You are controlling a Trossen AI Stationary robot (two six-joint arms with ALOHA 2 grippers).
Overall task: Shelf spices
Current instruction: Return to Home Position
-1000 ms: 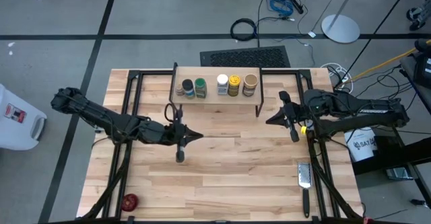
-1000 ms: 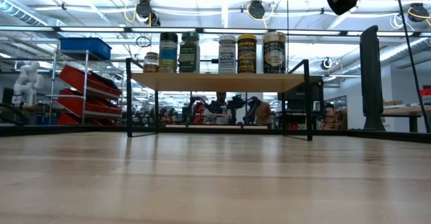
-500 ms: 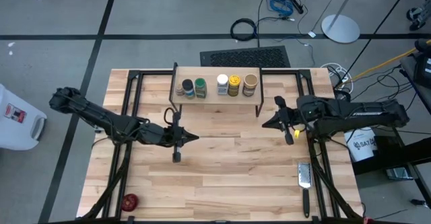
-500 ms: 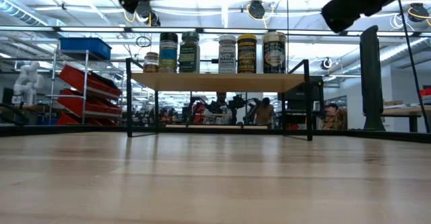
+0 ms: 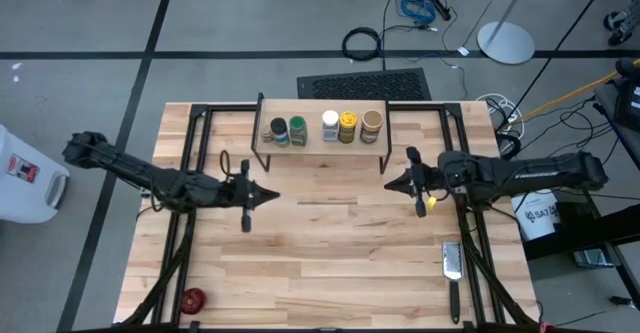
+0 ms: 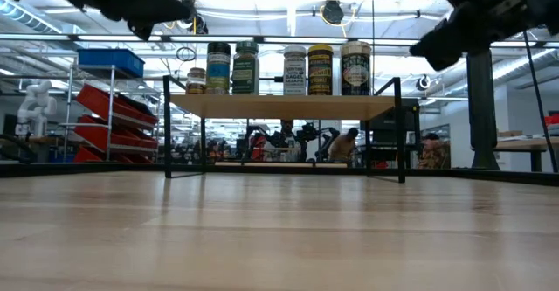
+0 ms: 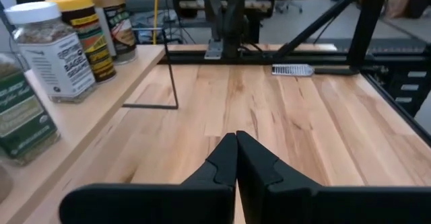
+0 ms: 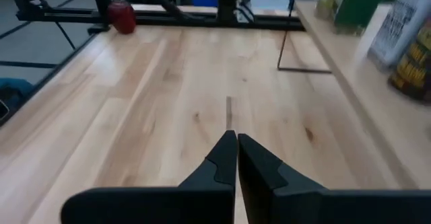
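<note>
You've got all 6 spices (image 5: 330,126) standing on the shelf (image 5: 312,145); L gripper (image 5: 270,195) & R gripper (image 5: 392,184) both clenched, empty, above the table (image 5: 340,263).

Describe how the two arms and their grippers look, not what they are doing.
The left arm and the right arm are slim, black, jointed tubes. The right one carries a small yellow spot near its wrist. The left gripper and the right gripper each have two matte black fingers, wedge-shaped and tapering to a point, on a wide black crossbar.
</note>
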